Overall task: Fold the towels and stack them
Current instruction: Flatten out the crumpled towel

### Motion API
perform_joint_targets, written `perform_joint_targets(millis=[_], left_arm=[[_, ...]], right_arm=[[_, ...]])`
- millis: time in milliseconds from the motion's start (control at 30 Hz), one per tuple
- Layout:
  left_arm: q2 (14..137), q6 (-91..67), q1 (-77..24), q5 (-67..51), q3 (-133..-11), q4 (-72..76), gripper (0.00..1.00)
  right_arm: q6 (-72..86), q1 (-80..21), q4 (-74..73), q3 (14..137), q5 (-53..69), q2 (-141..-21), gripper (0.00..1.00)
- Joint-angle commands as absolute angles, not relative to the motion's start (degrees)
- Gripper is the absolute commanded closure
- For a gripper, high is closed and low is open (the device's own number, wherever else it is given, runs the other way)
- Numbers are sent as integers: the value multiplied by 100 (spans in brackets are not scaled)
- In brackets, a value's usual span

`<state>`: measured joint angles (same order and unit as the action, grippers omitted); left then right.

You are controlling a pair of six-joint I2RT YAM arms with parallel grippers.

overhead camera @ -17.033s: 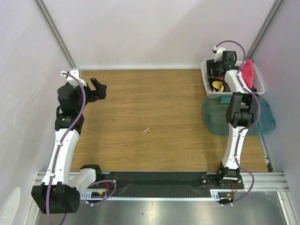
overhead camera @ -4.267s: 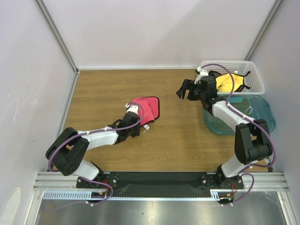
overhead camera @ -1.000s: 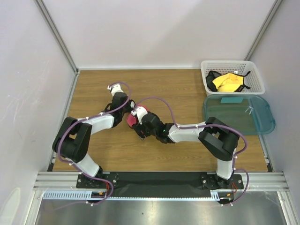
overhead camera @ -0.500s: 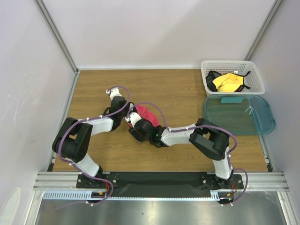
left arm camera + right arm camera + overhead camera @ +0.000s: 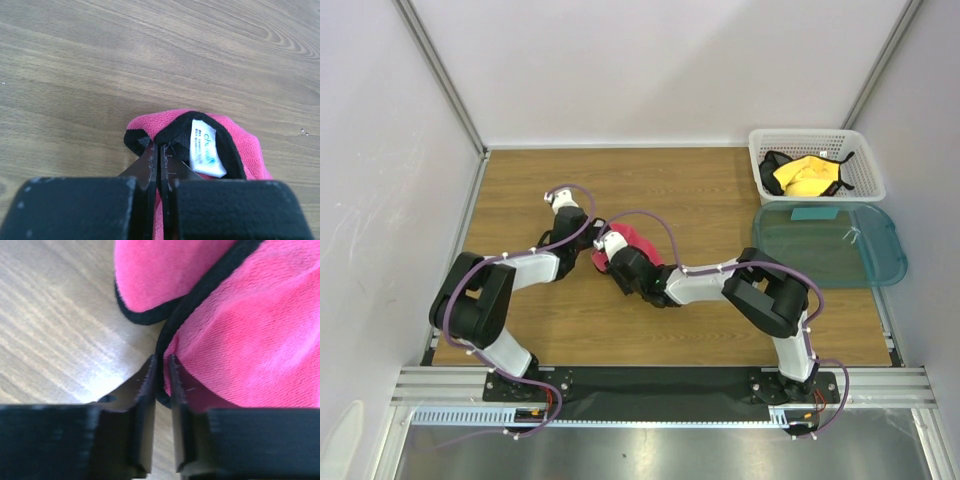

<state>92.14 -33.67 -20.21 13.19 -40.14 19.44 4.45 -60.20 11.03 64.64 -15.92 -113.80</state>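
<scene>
pink towel: on the bench, well left of the basket, nearer the arm bases
left end effector: closed, pinching the pink towel's black edging
right end effector: clamped on the pink towel's edging
yellow towel: inside the basket

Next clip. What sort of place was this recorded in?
Probably a lab robot cell, not a home: plain white panel walls with metal framing enclose a wooden table, and a left arm and right arm are bolted to a rail at its near edge.
</scene>
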Motion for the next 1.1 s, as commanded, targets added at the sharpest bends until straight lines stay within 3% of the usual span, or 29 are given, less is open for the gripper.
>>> perform_joint_targets(millis=[0, 33, 67, 433, 833, 1067], left_arm=[[8982, -3419, -1960, 1239, -3981, 2206, 100], [8982, -3410, -1960, 1222, -3990, 2206, 99], [8974, -3410, -1960, 1187, -3990, 2206, 100], [8360, -3138, -1951, 1064, -4061, 1793, 100], [5936, -2734, -1995, 967, -4183, 327, 100], [4835, -2602, -2609, 1178, -4824, -1402, 100]], right_arm=[[554, -5854, 914, 6513, -1346, -11549, 82], [545, -5819, 923, 6513, -1293, -11505, 88], [554, -5810, 905, 6513, -1257, -11470, 100], [615, -5450, 668, 6232, -791, -9828, 100], [676, -4756, -219, 6249, -484, -7658, 100], [808, -4729, -896, 6591, -369, -6804, 100]])
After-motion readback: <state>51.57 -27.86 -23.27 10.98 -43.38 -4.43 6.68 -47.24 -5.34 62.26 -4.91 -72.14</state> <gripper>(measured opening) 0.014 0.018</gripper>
